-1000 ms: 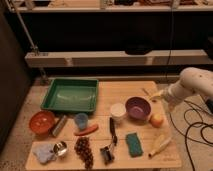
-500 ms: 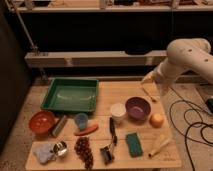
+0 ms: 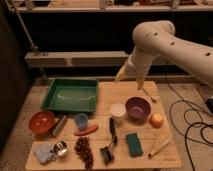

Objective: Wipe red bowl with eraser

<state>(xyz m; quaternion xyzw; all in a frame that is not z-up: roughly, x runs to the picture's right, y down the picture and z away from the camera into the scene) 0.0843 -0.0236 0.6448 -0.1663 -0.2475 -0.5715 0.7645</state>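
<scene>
The red bowl (image 3: pixel 41 121) sits at the table's left edge, orange-red and glossy inside. Right beside it lies the eraser (image 3: pixel 59 126), a small grey oblong block set at a slant. My gripper (image 3: pixel 130 79) hangs from the big white arm (image 3: pixel 165 42) above the back of the table, behind the purple bowl (image 3: pixel 138 107) and far to the right of the red bowl. Its two pale fingers are spread open and hold nothing.
A green tray (image 3: pixel 71 95) fills the back left. Along the front are a blue cup (image 3: pixel 81 120), carrot (image 3: pixel 86 131), white cup (image 3: pixel 117 111), orange fruit (image 3: pixel 157 120), green sponge (image 3: pixel 133 144), black brush (image 3: pixel 110 142), grapes (image 3: pixel 84 150), metal cup (image 3: pixel 61 148) and blue cloth (image 3: pixel 44 152). Cables (image 3: pixel 192 125) lie right of the table.
The arm has lifted from low at the table's right side, near the purple bowl, to high above the back edge, moving left. Nothing on the table has shifted.
</scene>
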